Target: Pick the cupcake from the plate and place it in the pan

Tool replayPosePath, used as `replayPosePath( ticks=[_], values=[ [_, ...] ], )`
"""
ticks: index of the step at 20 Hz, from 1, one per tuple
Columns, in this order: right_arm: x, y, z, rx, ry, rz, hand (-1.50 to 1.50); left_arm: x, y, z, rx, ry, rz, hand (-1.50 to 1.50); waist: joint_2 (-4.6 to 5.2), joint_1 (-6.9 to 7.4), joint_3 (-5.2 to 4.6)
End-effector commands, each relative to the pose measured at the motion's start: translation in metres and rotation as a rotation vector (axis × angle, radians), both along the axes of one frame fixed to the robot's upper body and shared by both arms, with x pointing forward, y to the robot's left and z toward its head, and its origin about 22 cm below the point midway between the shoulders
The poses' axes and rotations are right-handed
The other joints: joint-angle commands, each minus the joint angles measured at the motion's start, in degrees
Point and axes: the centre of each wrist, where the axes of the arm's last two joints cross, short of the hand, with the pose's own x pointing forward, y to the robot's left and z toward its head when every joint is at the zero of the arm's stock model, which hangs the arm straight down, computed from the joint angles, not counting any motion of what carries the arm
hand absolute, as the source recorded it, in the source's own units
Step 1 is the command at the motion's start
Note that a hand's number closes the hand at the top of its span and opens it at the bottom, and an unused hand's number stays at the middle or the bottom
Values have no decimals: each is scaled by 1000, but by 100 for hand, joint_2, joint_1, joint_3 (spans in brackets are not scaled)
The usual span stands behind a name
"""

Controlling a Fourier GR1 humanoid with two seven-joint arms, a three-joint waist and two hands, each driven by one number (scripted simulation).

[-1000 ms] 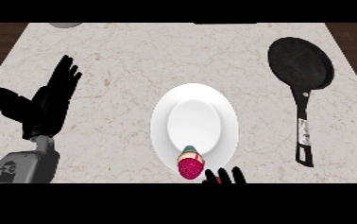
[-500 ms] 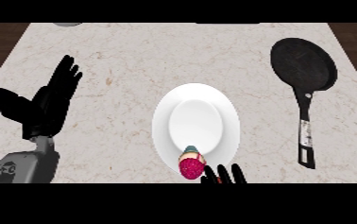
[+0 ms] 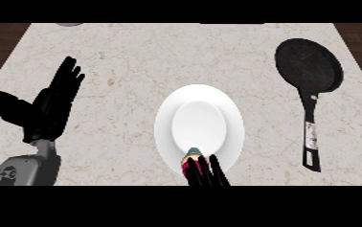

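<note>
The cupcake (image 3: 191,160) sits on the lower rim of the plate (image 3: 200,120), at the frame's bottom centre. The right hand (image 3: 206,172) covers its lower side, fingers held out straight over it. The pan (image 3: 308,69) lies at the upper right, handle pointing down. The left hand (image 3: 51,104) rests spread at the left, over the tabletop (image 3: 141,58).

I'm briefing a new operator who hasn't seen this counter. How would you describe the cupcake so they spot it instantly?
Find the white plate in the middle of the marble counter. At its near rim, partly under the right hand, sits the cupcake. It is the only pink-topped thing; the black pan lies far right.
</note>
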Motion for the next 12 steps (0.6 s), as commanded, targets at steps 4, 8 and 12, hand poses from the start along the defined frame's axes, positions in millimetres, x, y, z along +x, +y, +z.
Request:
replayPosePath(
  ticks=[4, 8, 12],
  values=[
    [-1, 71, -39, -16, 62, 32, -150, 4, 7, -6, 6, -2, -5, 0, 20, -10, -2],
    [12, 64, -57, 5, 96, 1, -150, -15, -3, 6, 2, 5, 11, 0, 2, 24, 3],
    [19, 75, -54, 22, 95, 37, -150, 1, -12, 10, 8, -10, -3, 0, 8, -14, 2]
  ],
)
